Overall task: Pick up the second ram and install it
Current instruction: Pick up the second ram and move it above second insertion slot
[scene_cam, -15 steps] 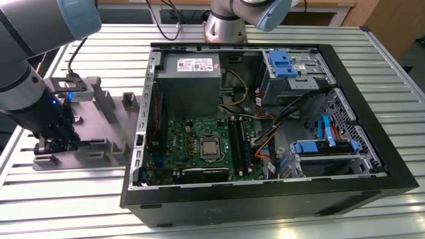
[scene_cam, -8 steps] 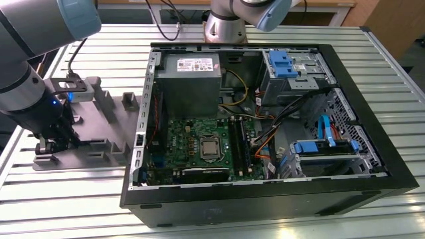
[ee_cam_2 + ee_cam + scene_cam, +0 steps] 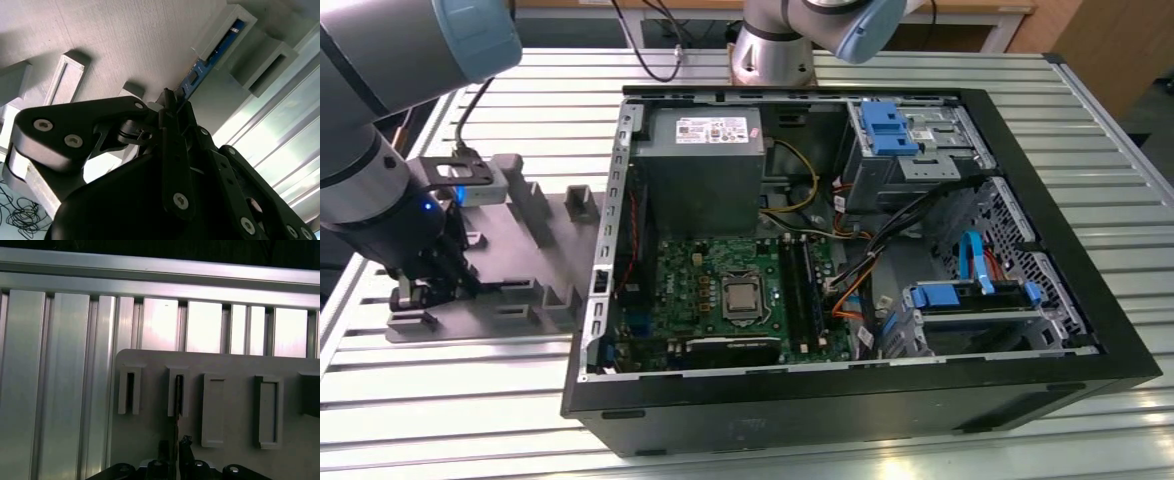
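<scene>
In the exterior view my gripper [image 3: 434, 290] is down on the near left end of the grey fixture plate [image 3: 534, 250]. The second ram [image 3: 210, 60], a thin dark stick with a blue face, stands on edge in a slotted block of the plate [image 3: 125, 40]. My gripper [image 3: 167, 100] is shut on the near end of the stick. In the first wrist view the ram [image 3: 175, 425] is seen edge-on, running from its slot down into my gripper [image 3: 174, 446], one finger on each side.
An open computer case [image 3: 1067, 330] lies at the exterior view's right of the plate, with the green motherboard [image 3: 707, 270], its silver processor [image 3: 742, 296] and long dark memory slots [image 3: 797, 290] beside it. Other upright blocks [image 3: 215, 410] stand on the plate. All rests on a slatted aluminium table [image 3: 454, 400].
</scene>
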Tool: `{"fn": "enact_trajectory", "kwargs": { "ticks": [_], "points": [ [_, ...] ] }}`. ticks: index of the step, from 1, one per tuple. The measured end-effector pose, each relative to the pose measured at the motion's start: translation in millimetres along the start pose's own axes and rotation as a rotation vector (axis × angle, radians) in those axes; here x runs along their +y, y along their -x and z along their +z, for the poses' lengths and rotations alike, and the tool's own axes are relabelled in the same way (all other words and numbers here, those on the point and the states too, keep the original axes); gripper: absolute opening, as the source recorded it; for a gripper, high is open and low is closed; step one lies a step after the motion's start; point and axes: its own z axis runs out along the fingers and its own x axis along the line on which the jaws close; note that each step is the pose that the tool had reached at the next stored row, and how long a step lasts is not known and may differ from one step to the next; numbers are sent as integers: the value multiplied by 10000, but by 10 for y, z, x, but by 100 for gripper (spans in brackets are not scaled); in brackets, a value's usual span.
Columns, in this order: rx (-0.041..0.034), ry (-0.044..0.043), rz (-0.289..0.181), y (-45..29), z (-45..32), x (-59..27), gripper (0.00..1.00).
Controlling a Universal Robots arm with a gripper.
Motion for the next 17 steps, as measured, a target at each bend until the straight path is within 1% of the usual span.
{"fn": "enact_trajectory", "kwargs": {
  "ticks": [6, 13, 15, 16, 17],
  "points": [
    [-58, -3, 0, 1, 5, 17, 22],
    [-69, -3, 0, 1, 11, 21, 22],
    [-70, -3, 0, 1, 13, 21, 21],
    [-70, -3, 1, 1, 13, 21, 15],
    [-70, -2, 1, 1, 14, 21, 15]
  ]
}}
